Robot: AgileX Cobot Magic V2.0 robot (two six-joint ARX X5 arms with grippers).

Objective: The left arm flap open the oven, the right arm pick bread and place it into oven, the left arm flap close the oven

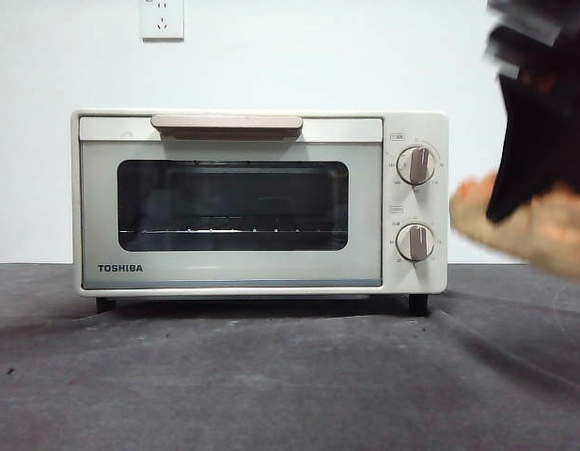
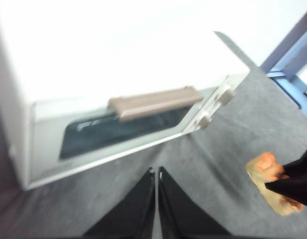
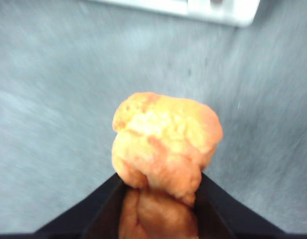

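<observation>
Grey bench [image 1: 271,376]: bread [image 3: 163,144] is clamped by the right end effector [image 3: 160,199] (oven [image 1: 261,202] door shut); no collision is risked.

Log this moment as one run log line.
cream-white Toshiba oven: door shut | lumpy golden-orange bread: held off table, right of oven | right gripper: shut on bread | left gripper: shut, facing oven
</observation>
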